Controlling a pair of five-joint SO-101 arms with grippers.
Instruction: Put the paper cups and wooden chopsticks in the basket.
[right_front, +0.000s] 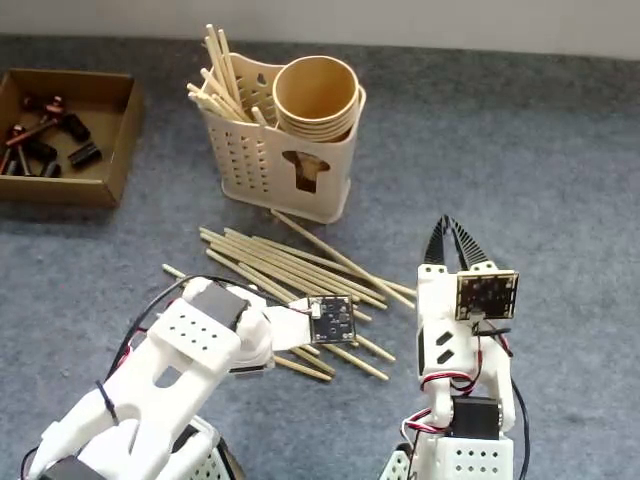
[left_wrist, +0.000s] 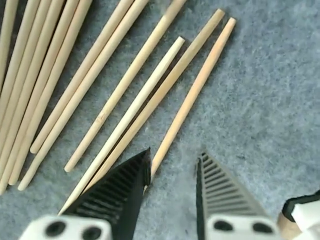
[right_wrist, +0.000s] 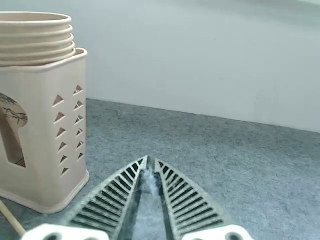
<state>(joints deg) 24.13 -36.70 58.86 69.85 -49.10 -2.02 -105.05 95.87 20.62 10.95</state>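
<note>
Furthest left, a cardboard box (right_front: 60, 188) of dark parts sits well apart from the work. Next comes the left gripper (left_wrist: 175, 155), low over the grey carpet (right_front: 560, 160) with its jaws apart; the end of one loose chopstick (left_wrist: 192, 95) lies just inside the gap, against the inner edge of one jaw. The other wooden chopsticks (right_front: 300, 265) lie fanned flat on the carpet in front of the basket (right_front: 255, 170). The basket holds the stacked paper cups (right_front: 316, 95) in one compartment and a bundle of chopsticks (right_front: 220, 70) in the other. Rightmost, the right gripper (right_wrist: 151, 161) is raised, fingers together on nothing, pointing past the basket's side. The sticks look light, stiff, smooth and round, so they would likely roll or pivot in a loose pinch. A hold nearer the middle than the end would probably carry one level, with the jaws pressed slightly into the carpet pile to get under it.
</note>
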